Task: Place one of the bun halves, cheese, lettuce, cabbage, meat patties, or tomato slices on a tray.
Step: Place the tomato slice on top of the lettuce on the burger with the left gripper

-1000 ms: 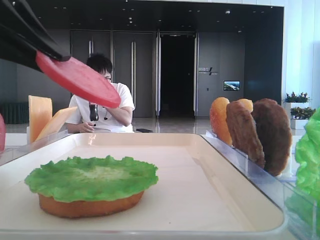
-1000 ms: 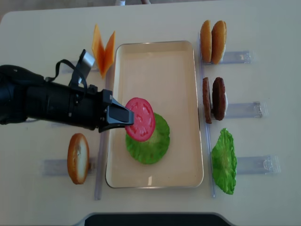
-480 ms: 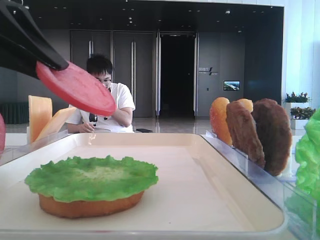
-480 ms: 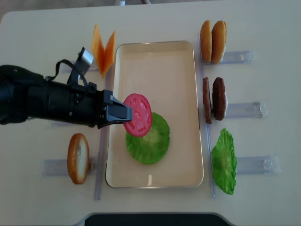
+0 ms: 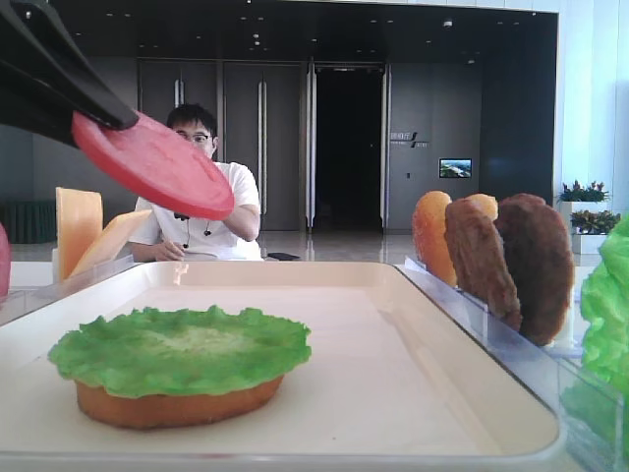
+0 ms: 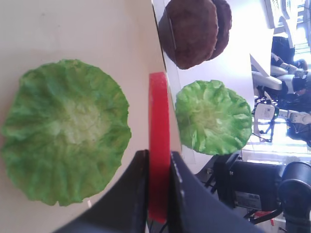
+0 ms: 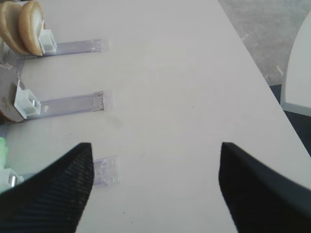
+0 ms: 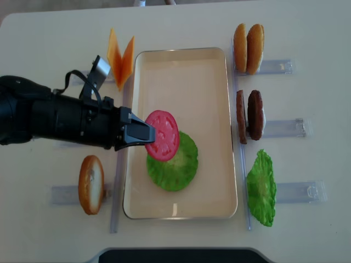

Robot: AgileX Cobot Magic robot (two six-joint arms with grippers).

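My left gripper (image 8: 148,133) is shut on a red tomato slice (image 8: 163,135), gripping it by its edge (image 6: 159,141). The slice hangs tilted in the air (image 5: 157,167) over the left part of the cream tray (image 8: 186,82). Below it on the tray a ruffled green lettuce leaf (image 8: 178,167) lies on a bun half (image 5: 177,405); the slice does not touch it. In the right wrist view my right gripper (image 7: 154,148) is open over bare table, with nothing between its fingers.
Clear racks flank the tray. On the right stand two bun halves (image 8: 248,41), two meat patties (image 8: 249,115) and a lettuce leaf (image 8: 261,187). On the left are cheese slices (image 8: 120,57) and a bun half (image 8: 91,183). A person (image 5: 201,206) sits beyond the table.
The left gripper with the tomato slice has barely moved. The slice still hovers over the lettuce. Nothing else on the table moved.
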